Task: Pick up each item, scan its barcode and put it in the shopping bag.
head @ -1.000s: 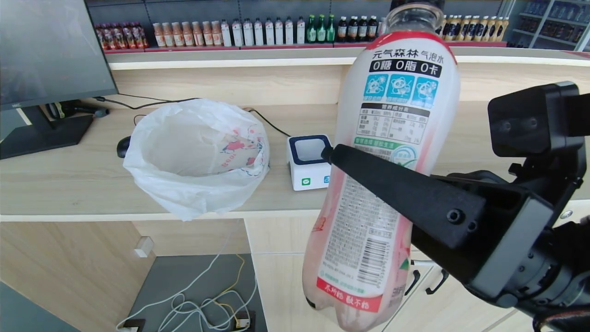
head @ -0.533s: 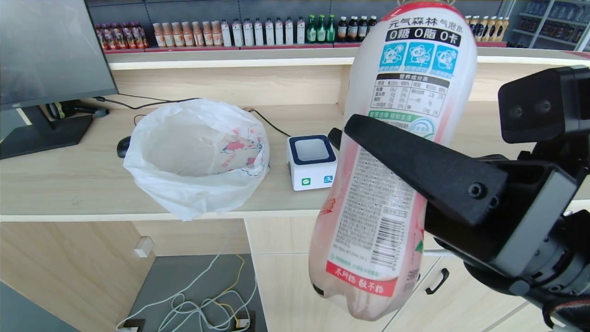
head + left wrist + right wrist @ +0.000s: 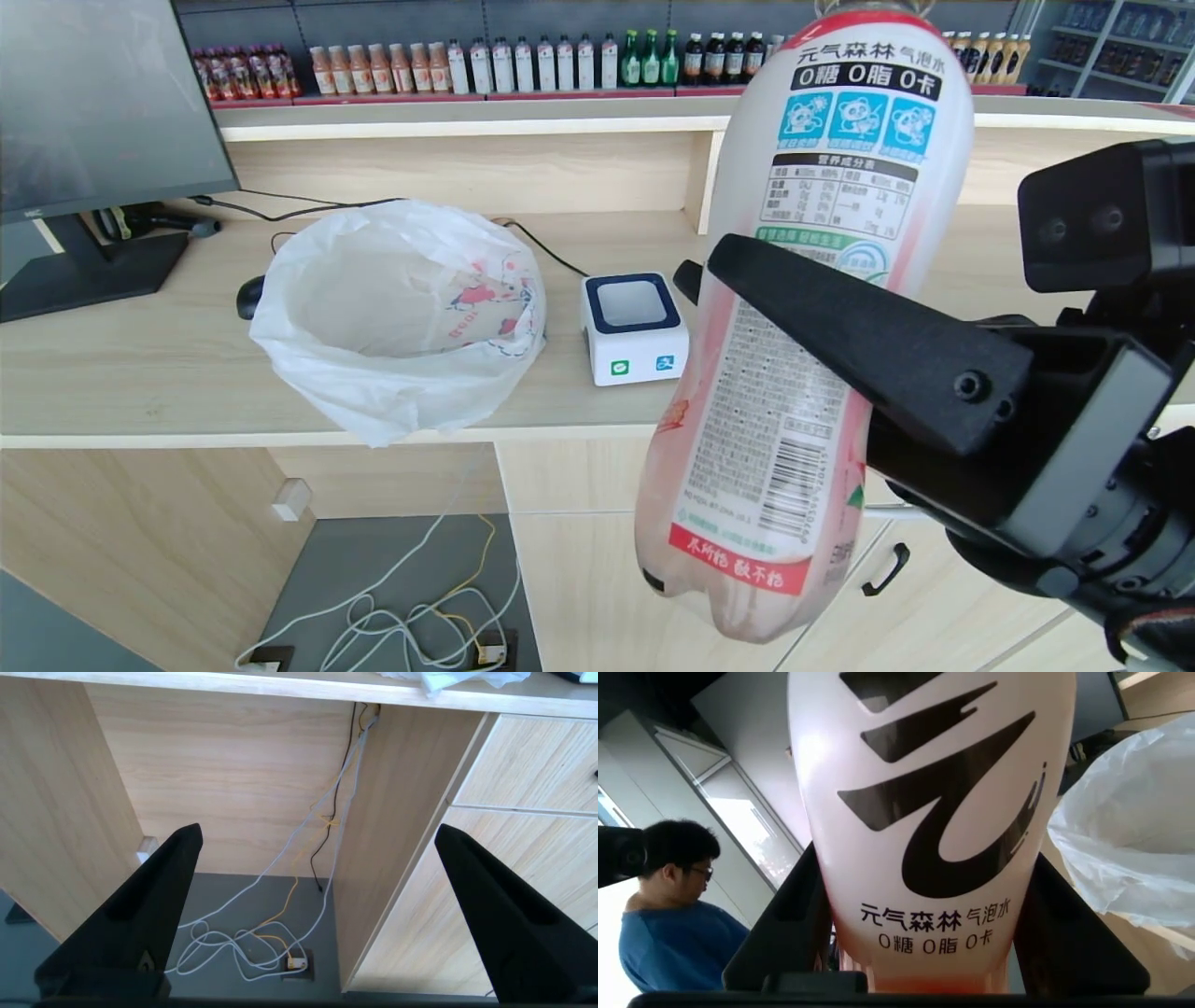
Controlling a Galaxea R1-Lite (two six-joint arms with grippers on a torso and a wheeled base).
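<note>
Pink plastic drink bottle, head view: clamped in the right hand, raised beside the white box scanner on the wooden worktop. Its barcode faces the camera, so I think it should turn toward the scanner window. Left wrist view: left hand released, empty. Right wrist view: bottle between 2 fingers.

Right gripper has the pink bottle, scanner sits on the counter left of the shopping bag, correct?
Not quite: the head view shows the scanner on the counter right of the shopping bag. The right gripper does hold the pink bottle.
</note>
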